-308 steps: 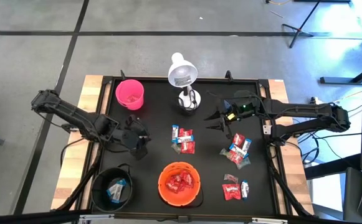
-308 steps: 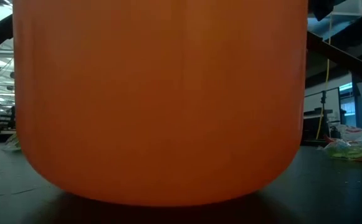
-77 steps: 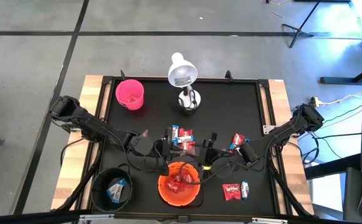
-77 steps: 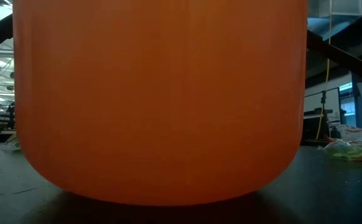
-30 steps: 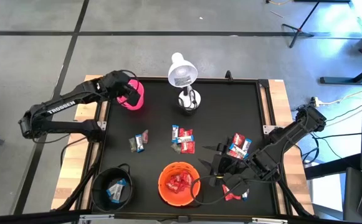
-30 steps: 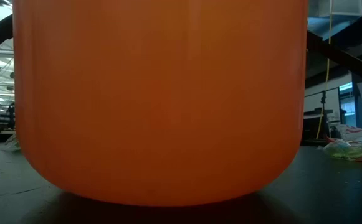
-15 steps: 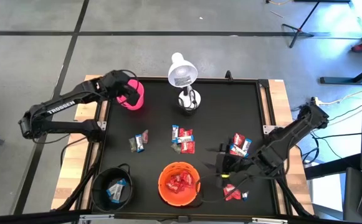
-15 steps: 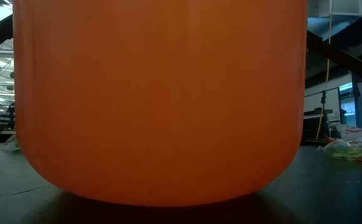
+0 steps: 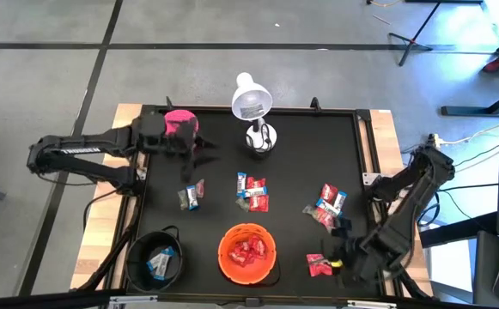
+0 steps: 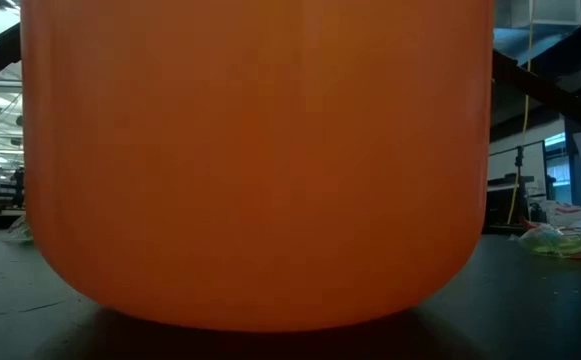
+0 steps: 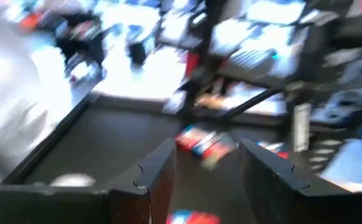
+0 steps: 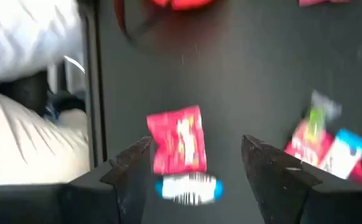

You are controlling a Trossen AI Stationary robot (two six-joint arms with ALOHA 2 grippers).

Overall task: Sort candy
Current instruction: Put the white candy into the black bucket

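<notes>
Left arm is reaching along the far-left side of the table; left gripper [image 9: 199, 148] is hovering just beside the pink cup [image 9: 180, 123], fingers spread, nothing between them. Its wrist view is blurred, but the two dark fingers [image 11: 156, 177] are standing apart with bare black mat showing in the gap.

Black bowl [image 9: 137, 262] is sitting at the near-left corner with blue-and-white candy inside [image 9: 161, 261]. A small blue, silvery and red candy group [image 9: 192, 195] is lying on the black mat [image 9: 301, 163] between the cup and that bowl.

White lamp [image 9: 252, 103] is standing at the far middle. Just in front of it, a mixed red and blue candy pile [image 9: 252, 192] is lying on the mat. Orange bowl [image 9: 247, 254] is sitting at the near middle, red candy inside; in the low view its wall [image 10: 260, 160] is filling nearly everything.

Another mixed pile [image 9: 327, 208] is lying right of centre. Near the front right, a red candy [image 9: 318, 264] and a blue-and-white one [image 12: 187, 188] are lying side by side.

Right arm is folding down at the near-right corner; right gripper [image 9: 345, 255] is hanging over that red candy [image 12: 179, 140], fingers spread wide, not gripping anything.
</notes>
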